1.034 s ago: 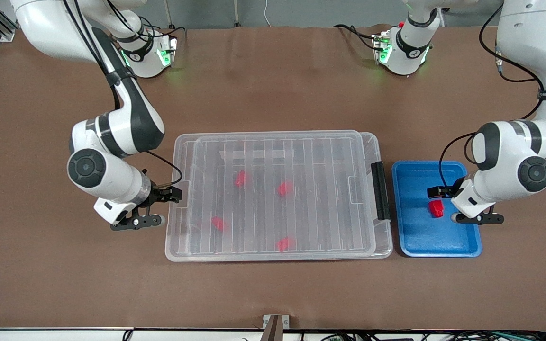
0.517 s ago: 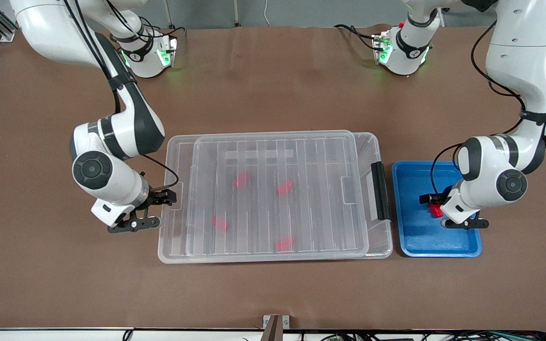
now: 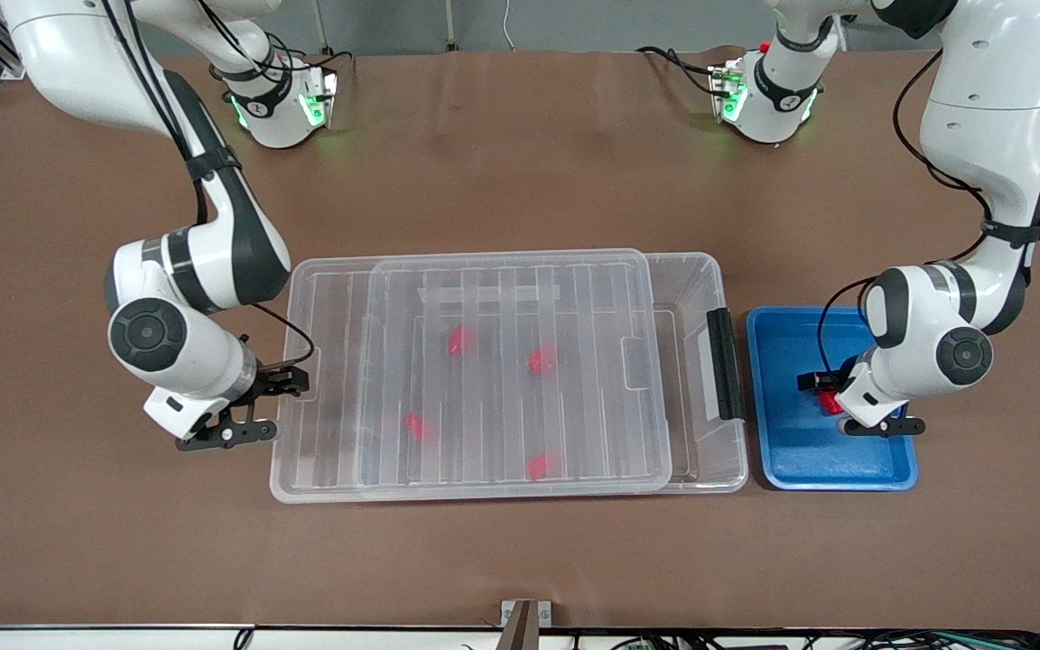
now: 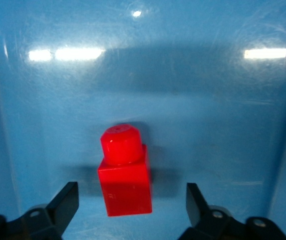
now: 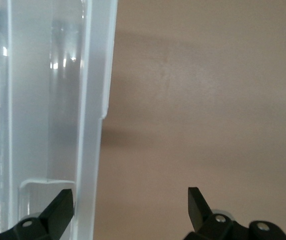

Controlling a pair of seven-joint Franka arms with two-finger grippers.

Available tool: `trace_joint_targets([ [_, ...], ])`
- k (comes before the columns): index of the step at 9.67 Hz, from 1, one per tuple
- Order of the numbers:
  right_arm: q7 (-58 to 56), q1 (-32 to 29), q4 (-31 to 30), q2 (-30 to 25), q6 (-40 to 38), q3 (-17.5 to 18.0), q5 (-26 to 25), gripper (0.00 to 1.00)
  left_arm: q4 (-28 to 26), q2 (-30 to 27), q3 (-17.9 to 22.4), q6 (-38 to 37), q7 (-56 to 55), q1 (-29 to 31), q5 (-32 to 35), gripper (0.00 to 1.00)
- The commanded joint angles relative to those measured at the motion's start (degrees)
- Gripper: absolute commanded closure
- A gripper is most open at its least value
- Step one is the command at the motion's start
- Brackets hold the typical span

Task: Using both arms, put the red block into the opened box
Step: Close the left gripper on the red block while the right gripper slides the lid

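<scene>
Lid (image 3: pixel 484 361) slid sideways, left end effector (image 4: pixel 131 202) straddling red block (image 4: pixel 125 175)

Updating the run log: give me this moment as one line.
left hand: open, straddling red block in blue tray | right hand: open at lid edge | lid partly slid off box

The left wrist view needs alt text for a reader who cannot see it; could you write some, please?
A small red block lies on its side on the floor of a blue tray. The left gripper straddles it, fingers open and clear of its sides.
</scene>
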Motion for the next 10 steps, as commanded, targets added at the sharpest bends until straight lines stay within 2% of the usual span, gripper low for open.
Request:
trace_joint_targets([
  [1,-3.77,-2.52,-0.62,-0.87,-1.31,0.24,-1.54,0.0,0.17,1.62,0.34,1.49,0.13,-0.29,-0.36,0.6],
  [2,-5.7,-3.39,-0.45,-0.95,-1.84,0.24,-1.54,0.0,0.34,1.71,0.42,2.01,0.22,-0.46,-0.01,0.79],
  [4,-8.7,-4.89,-0.36,-1.04,-1.93,0.15,-1.54,0.0,0.09,1.45,0.34,2.81,-0.04,-0.29,0.0,0.96],
  [5,-9.23,-5.07,-0.18,-1.13,-2.02,0.15,-1.54,0.0,-0.7,-0.03,0.42,2.72,-0.13,-0.55,0.08,0.97],
  [8,-9.15,-5.16,-0.01,-1.22,-2.02,-0.11,-1.54,0.0,-2.12,-11.96,0.34,-3.05,-0.04,-0.73,0.17,1.0],
  [10,-8.53,-4.81,0.78,-1.39,-2.02,-0.02,-0.84,0.0,-2.2,-17.6,-1.32,-5.88,-0.13,-1.51,0.17,1.0],
])
